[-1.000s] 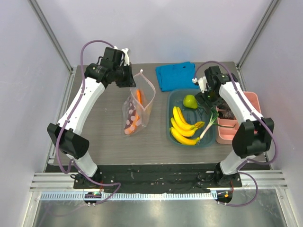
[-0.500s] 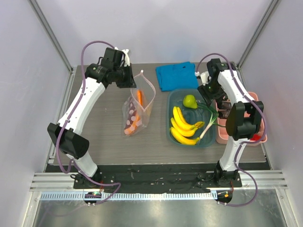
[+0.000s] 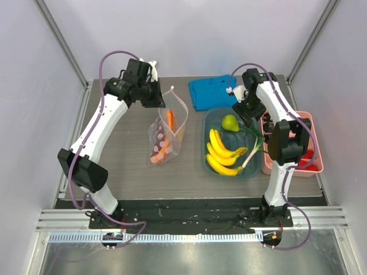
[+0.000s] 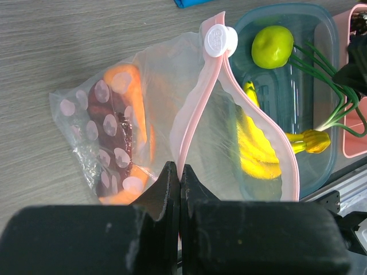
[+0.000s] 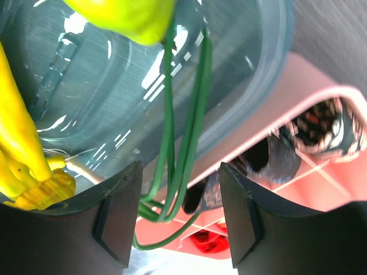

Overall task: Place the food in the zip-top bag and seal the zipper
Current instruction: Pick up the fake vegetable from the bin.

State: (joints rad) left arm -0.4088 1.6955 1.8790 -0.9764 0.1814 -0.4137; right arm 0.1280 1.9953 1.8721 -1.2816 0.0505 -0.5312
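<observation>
The zip-top bag (image 3: pixel 166 137) hangs left of centre, mouth open, with the orange-red pepper (image 3: pixel 170 119) inside it. My left gripper (image 3: pixel 162 103) is shut on the pink zipper strip (image 4: pixel 189 132) at the mouth's edge. The white slider tab (image 4: pixel 221 40) sits at the strip's far end. The banana bunch (image 3: pixel 221 152), the green pear-like fruit (image 3: pixel 230 122) and the green onion (image 3: pixel 255 146) lie in the teal tub (image 3: pixel 205 163). My right gripper (image 3: pixel 243 112) is open and empty, low over the tub's far right corner. The onion's stalks (image 5: pixel 183 114) run between its fingers (image 5: pixel 117 212).
A pink tray (image 3: pixel 314 167) with small dark and red pieces stands right of the tub. A blue folded cloth (image 3: pixel 212 91) lies behind the tub. A dark red piece (image 4: pixel 114 143) shows inside the bag beside the pepper (image 4: pixel 129 97).
My right gripper has shifted slightly left and back, still over the tub's far right corner by the pear. The left gripper and bag have stayed put.
</observation>
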